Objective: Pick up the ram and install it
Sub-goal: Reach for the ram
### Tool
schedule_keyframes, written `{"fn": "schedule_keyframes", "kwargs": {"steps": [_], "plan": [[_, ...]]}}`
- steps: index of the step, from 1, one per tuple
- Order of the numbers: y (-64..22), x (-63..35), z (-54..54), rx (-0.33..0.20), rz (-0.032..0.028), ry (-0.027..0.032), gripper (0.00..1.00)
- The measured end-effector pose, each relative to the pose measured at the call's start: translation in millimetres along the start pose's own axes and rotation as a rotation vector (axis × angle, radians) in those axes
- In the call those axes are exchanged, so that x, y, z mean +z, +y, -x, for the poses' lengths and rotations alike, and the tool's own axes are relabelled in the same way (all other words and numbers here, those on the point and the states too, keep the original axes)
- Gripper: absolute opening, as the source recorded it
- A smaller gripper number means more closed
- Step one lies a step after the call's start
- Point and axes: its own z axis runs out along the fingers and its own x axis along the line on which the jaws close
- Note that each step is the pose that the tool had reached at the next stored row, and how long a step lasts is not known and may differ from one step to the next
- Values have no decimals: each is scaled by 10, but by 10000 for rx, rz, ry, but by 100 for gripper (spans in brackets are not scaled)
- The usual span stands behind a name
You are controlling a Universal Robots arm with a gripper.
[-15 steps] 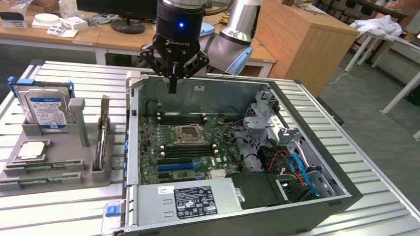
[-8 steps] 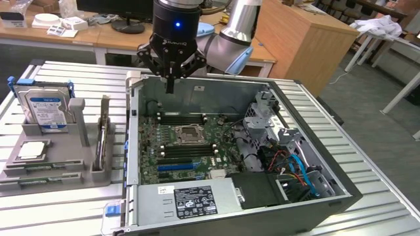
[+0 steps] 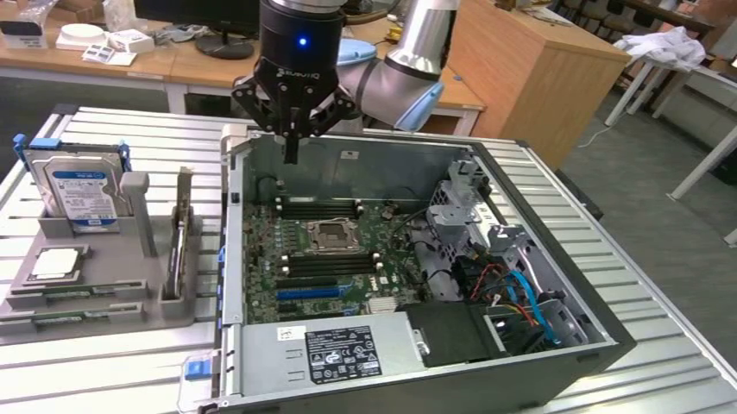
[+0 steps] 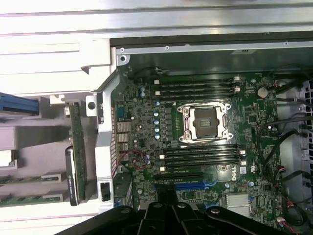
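Grey plastic holder [image 3: 138,289], toward the tabletop's [image 3: 103,371] edge on the exterior view's left, keeps the ram [image 3: 179,237] standing on edge, just beside the open case's [image 3: 234,259] wall. Farther back, the gripper [image 3: 292,145] hangs over the case's far corner, fingers [image 3: 288,129] pressed together, empty. A clean pick likely needs them spread, straddling the stick's thin faces, centred lengthwise.

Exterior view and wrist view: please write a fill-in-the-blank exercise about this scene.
1. The pincer above the computer case is ___.
2. The hard drive has a ___ label.
3. The processor socket on the motherboard is ___.
4. The ram, outside the case, is a long ___ board.
Missing words: shut, blue, empty, green.
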Motion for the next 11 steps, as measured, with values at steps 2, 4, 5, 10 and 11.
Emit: {"fn": "schedule_keyframes", "kwargs": {"steps": [2, 4, 5, 10, 11], "plan": [[-1, 0, -19, 1, 0, 0, 11], [-3, -1, -37, 1, 1, 0, 11], [-3, -1, -46, 0, 1, 0, 11], [-7, -2, -95, 1, 0, 0, 11], [-8, -2, -104, 0, 1, 0, 11]]}}
